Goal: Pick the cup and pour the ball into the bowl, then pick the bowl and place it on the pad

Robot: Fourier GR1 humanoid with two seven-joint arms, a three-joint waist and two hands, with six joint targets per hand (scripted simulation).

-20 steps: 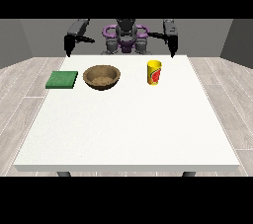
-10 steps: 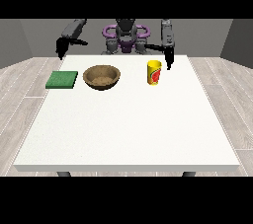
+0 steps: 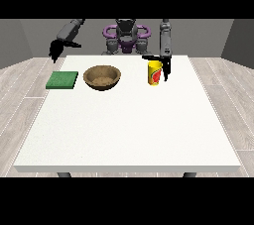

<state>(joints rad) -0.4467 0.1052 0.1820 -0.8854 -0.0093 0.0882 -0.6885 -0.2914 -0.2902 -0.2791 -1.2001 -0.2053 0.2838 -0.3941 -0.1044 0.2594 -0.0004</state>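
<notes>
Table [image 3: 129, 130]: white, large, seen from across; robot [image 3: 126, 35] behind its far edge.

Cup [image 3: 155, 73]: yellow with a red mark on its side, upright on the table's far right part. Any ball inside cannot be made out.

Bowl [image 3: 102, 77]: brown, wooden-looking, upright on the table, left of the cup and apart from it. Its hollow shows nothing that can be told as a ball.

Pad [image 3: 62, 80]: green, square, flat on the table at the far left, just beside the bowl but not touching it.

Hand at the view's right [image 3: 166, 66]: black, hanging from a forearm that points straight down, just beside the cup's right side. Fingers point downward and look fairly straight; the thumb sticks out leftward above the cup's rim. The fingers are not curled round the cup; whether they touch its wall cannot be told.

Hand at the view's left [image 3: 55, 49]: black, raised off the table beyond its far left corner, above and behind the pad. Fingers droop downward, relaxed, holding nothing.
</notes>
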